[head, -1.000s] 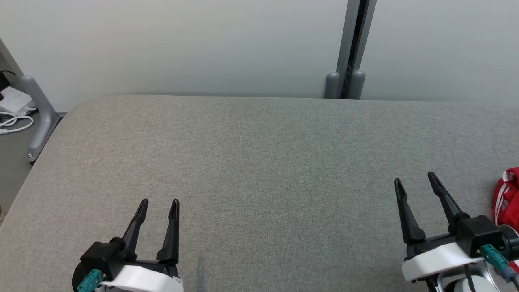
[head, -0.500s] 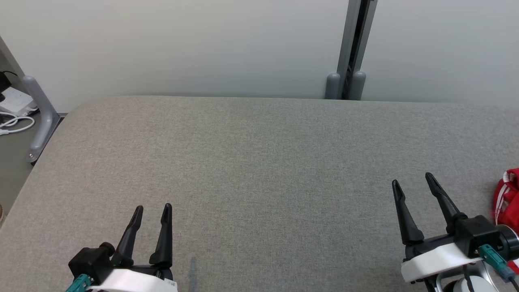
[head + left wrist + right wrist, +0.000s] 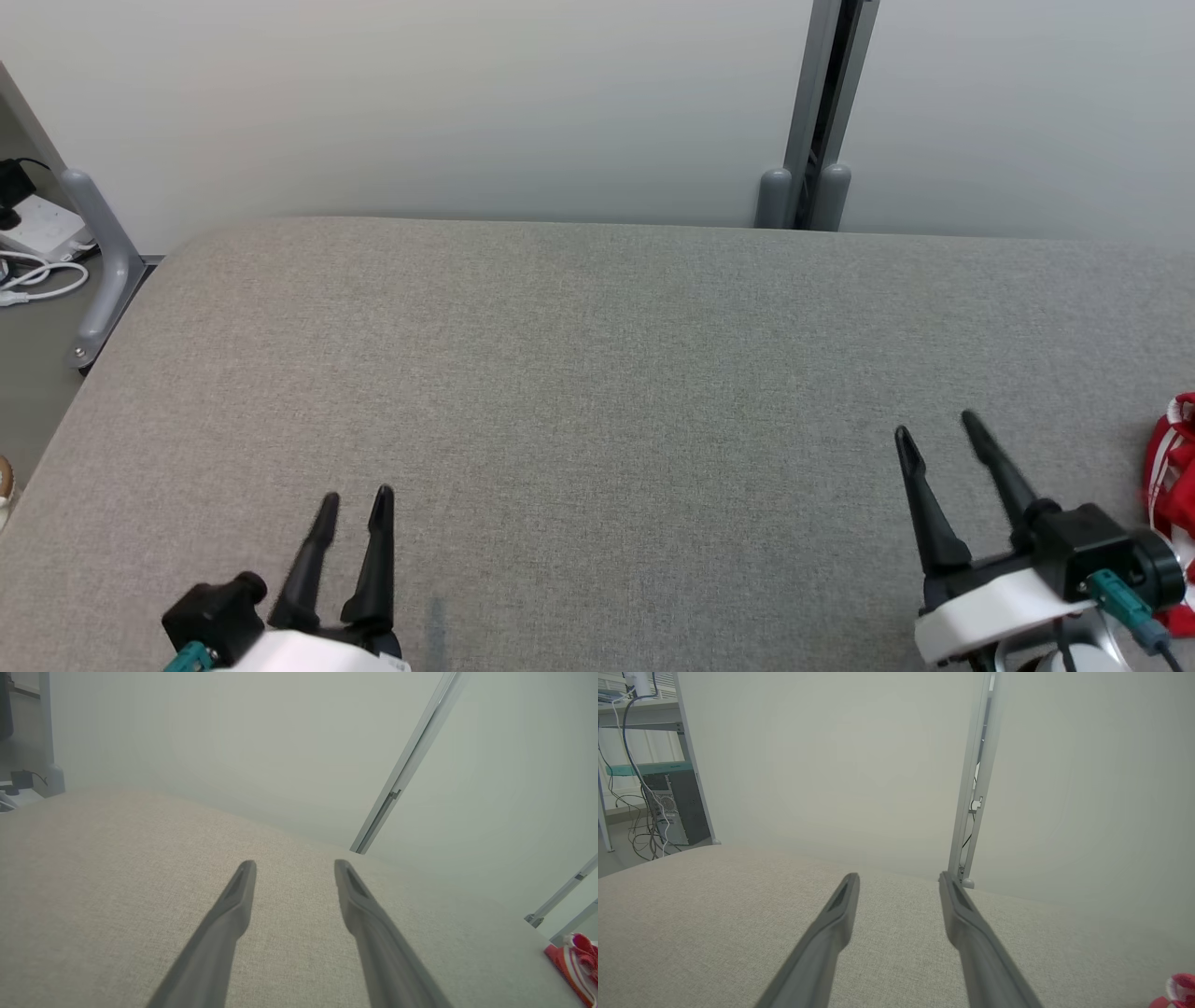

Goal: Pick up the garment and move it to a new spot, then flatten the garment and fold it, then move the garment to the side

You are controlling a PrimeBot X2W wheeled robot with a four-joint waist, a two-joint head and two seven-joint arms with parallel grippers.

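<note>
Although the picture's right edge cuts it off, you see the red garment [image 3: 1178, 457] on the table [image 3: 597, 373], near your right claw [image 3: 934, 424]; that and your left claw [image 3: 356, 495] point forward, fingers apart.

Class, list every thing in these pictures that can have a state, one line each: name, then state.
left gripper: open, holding nothing, over the grey padded table.
right gripper: open, holding nothing.
red and white garment: folded and set aside at the table's right edge, not gripped.
</note>
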